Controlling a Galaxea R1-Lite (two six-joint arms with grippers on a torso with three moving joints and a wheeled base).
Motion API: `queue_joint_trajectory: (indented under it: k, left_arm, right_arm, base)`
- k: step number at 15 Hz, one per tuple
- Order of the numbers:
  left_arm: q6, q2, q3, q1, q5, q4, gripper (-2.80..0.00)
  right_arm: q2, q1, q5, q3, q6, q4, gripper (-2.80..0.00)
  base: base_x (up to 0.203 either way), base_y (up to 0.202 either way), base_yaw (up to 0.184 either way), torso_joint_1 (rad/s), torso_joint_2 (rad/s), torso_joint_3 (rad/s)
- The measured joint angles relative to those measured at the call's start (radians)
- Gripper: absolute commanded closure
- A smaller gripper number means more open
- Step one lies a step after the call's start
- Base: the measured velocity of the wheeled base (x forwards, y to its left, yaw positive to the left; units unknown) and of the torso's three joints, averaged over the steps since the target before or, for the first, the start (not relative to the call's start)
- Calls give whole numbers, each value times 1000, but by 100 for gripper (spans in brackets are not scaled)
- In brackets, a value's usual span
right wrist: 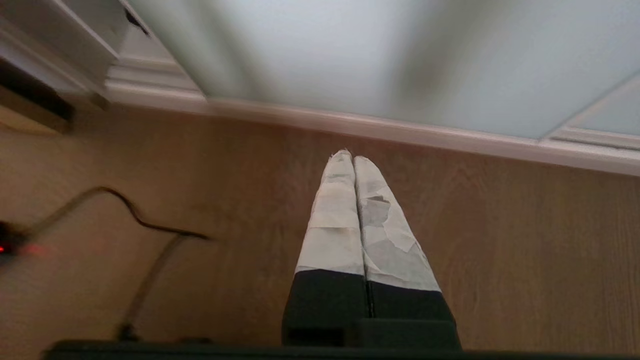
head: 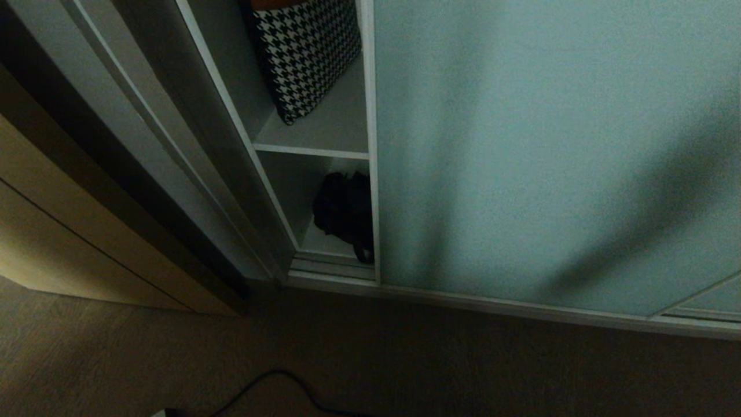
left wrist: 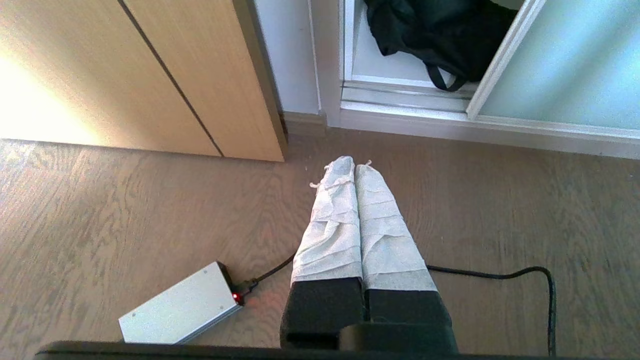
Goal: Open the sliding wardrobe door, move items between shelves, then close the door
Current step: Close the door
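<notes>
The frosted teal sliding wardrobe door covers most of the wardrobe and leaves a narrow gap at its left. In that gap a black fabric bag lies on the bottom shelf, its strap loop hanging over the track. A houndstooth bag stands on the shelf above. Neither arm shows in the head view. My left gripper hangs shut over the floor in front of the gap. My right gripper is shut and empty over the floor, facing the door.
A beige wooden cabinet front stands left of the wardrobe. On the wood floor lie a silver power box with a red light and a black cable. The door's bottom rail runs along the floor.
</notes>
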Motion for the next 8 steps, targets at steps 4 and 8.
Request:
queue_joint_trajectory:
  k: [4,8]
  left_arm:
    - [0,0,0,0,0,0,0]
    - [0,0,0,0,0,0,0]
  right_arm:
    - [-267,-6,-52,324,-14,-126,0]
    - [-333,-6,-60,538,-8,-451,0]
  base:
    - [0,0,0,0,0,0]
    - [0,0,0,0,0,0]
